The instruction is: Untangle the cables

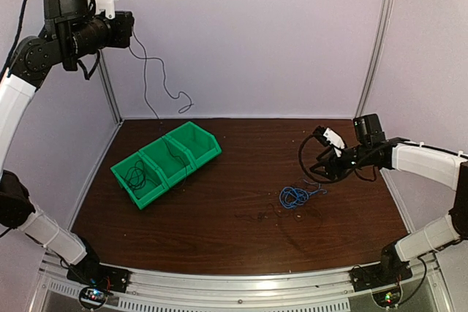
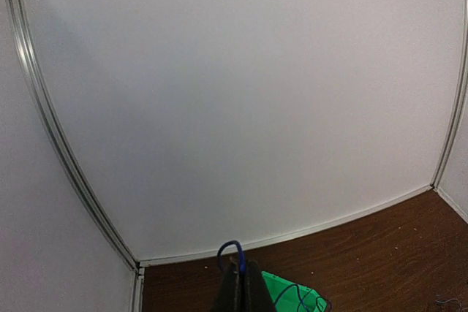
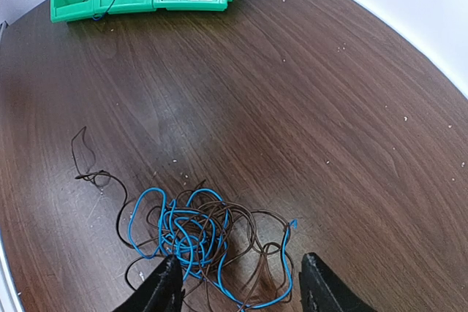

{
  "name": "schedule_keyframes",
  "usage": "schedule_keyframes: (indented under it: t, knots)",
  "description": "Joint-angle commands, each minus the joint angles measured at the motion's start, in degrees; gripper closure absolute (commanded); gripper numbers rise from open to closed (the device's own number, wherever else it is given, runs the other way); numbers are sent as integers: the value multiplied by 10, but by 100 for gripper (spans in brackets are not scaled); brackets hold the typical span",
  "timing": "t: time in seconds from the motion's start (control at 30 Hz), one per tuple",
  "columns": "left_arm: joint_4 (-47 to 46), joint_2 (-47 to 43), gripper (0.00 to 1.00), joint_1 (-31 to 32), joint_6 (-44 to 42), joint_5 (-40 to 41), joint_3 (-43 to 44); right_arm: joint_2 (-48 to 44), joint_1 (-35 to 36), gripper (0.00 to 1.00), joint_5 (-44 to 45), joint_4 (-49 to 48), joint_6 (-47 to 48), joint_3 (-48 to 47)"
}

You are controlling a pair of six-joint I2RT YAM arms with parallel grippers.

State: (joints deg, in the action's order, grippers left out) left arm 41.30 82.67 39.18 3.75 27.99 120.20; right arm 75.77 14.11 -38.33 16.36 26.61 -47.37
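Putting a freed cable into the green bins is the step I judge to be in hand. From the top camera, my left gripper point(image 1: 126, 34) is raised high with a thin cable point(image 1: 146, 71) hanging from it, looping below and running down toward the green bins point(image 1: 150, 195) underneath. My right gripper point(image 1: 322, 155) hovers just above and behind the tangle point(image 1: 295, 196) on the table point(image 1: 234, 239). A dark cable point(image 1: 135, 174) lies coiled in the end compartment, and a strand crosses the middle one; the third looks bare. On the left wrist camera, the fingers point(image 2: 232, 290) are pinched shut on a blue loop poking out above them, with a corner of green bin directly beneath. On the right wrist camera, the jaws stand partly apart with nothing held, and the blue and dark knot lies between and just ahead of the fingertips point(image 3: 167, 288). The bins sit far ahead. Next, I think, the left gripper must lay the rest of its cable in the bin.
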Motion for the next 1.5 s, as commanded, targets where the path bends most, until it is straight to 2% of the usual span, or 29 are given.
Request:
schedule_keyframes:
  t: [0.0,0.07,0.33,0.47,0.67,0.8,1.03,1.27,1.47]
  knots:
    - [-20,-36,100,-6,-16,49,-7,-13,-4,45,16,-11,0,8]
    - [-30,-44,100,-6,-19,15,-4,-12,-4,45,19,-12,1,9]
    - [-74,-3,100,-6,4,-344,-8,-12,-4,44,17,-12,2,10]
    - [-146,-2,100,-6,34,-451,-28,-9,-4,44,18,-11,3,11]
    - [-215,24,100,-4,95,-564,-74,-4,-4,44,15,-9,6,9]
    - [-263,30,100,8,119,-581,-119,-2,-4,44,15,-8,9,10]
    - [-263,46,100,11,142,-615,-69,8,-4,44,12,-5,12,7]
    - [-312,101,100,45,160,-637,-113,11,-4,44,9,-2,14,4]
    - [-264,147,100,74,114,-602,-18,6,-4,44,12,-2,14,6]
